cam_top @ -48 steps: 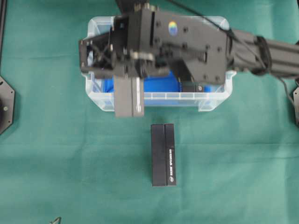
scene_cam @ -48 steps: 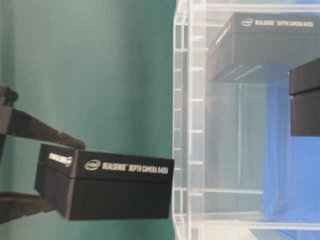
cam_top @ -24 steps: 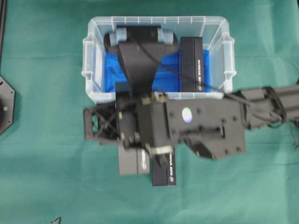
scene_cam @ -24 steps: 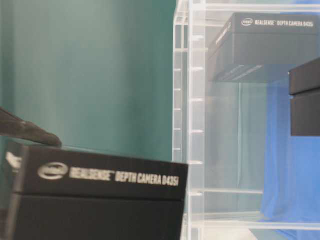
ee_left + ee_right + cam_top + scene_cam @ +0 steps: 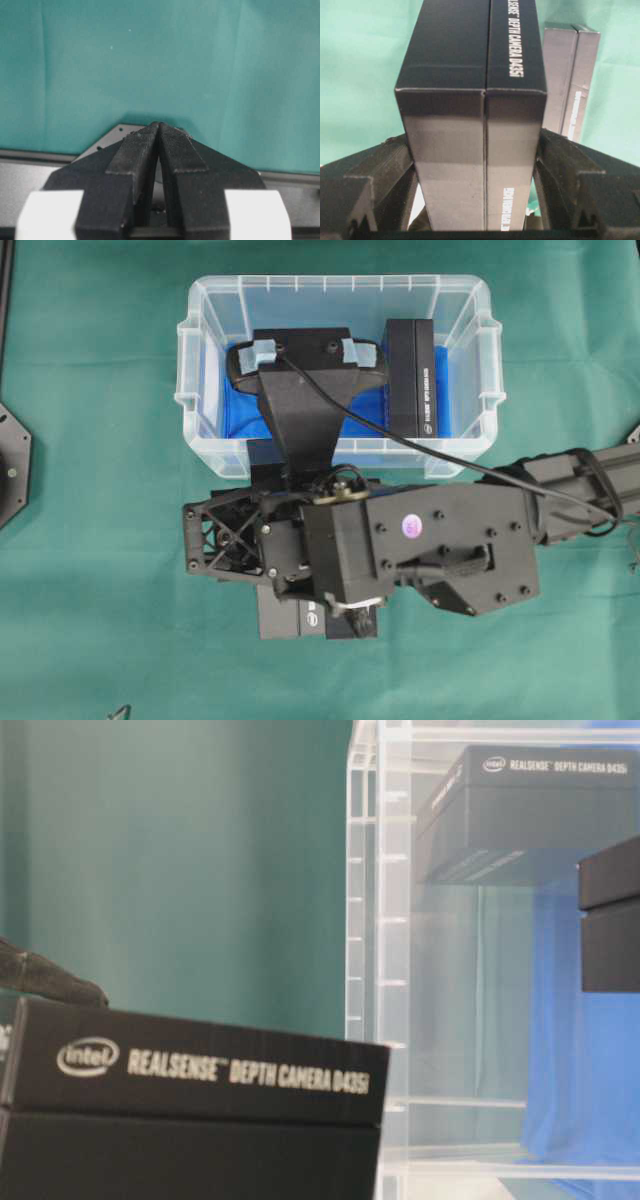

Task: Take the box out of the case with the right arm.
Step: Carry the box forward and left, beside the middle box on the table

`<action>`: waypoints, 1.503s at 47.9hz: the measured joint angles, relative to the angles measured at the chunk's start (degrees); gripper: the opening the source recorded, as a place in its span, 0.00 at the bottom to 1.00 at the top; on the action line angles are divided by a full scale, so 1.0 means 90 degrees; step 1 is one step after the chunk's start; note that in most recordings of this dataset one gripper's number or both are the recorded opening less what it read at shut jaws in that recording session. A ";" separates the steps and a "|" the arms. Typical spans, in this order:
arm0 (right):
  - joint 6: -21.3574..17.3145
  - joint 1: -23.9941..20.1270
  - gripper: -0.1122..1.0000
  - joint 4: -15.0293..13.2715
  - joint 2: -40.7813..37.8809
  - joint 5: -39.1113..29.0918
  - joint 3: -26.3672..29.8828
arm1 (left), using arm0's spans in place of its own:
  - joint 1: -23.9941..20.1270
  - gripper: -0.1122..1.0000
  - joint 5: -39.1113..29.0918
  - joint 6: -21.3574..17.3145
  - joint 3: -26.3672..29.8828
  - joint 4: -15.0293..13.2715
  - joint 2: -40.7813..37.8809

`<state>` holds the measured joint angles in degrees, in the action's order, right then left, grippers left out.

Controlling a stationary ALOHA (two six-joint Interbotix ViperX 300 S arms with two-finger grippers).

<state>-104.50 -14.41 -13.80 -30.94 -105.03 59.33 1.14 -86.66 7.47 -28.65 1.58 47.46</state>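
**Box clear of the case, held over the green cloth**

Our right gripper (image 5: 475,200) is clamped on a black RealSense box (image 5: 470,100), one finger pressed to each long side, so the box juts straight out between them and cannot twist. We judge the wide grip suits a carton this broad: flat faces, stiff card, little risk of slipping. Seen from overhead, the right arm (image 5: 420,550) reaches in from the right, and the held box (image 5: 285,618) hangs just in front of the case (image 5: 200,450), fully outside its rim. The extraction looks done; what remains, by our reading, is setting the box down.

A second box (image 5: 572,80) lies on the cloth just beside the held one, to its right as seen from overhead, so a careless lowering could knock it. Inside the case, a third box (image 5: 412,375) stands against the right wall on the blue lining; above the case hangs a black device mounted on our right arm, whose cable trails out over the front rim.

Our left gripper (image 5: 159,145) is pressed shut on nothing, parked well away from the case.

Everything rests on a green tablecloth (image 5: 100,590), smooth with faint creases. No room beyond the table shows.
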 measured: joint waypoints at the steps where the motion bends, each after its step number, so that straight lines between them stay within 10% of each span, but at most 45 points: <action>1: 0.0000 0.0000 0.71 0.0000 0.0000 0.0000 0.0000 | 0.0000 0.10 0.0000 0.0000 0.0000 0.0010 0.0000; 50: 0.0000 0.0010 0.71 0.0010 0.0000 0.0049 0.0000 | 0.0000 0.10 0.0000 0.0010 0.0010 0.0010 -0.0010; 72: -0.0078 0.0137 0.71 0.0693 -0.0605 0.0225 -0.0029 | 0.0000 0.10 0.0000 0.0000 0.0000 0.0010 -0.0010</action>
<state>-105.21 -13.18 -7.56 -36.39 -103.01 59.06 1.14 -86.66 7.47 -28.65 1.67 47.37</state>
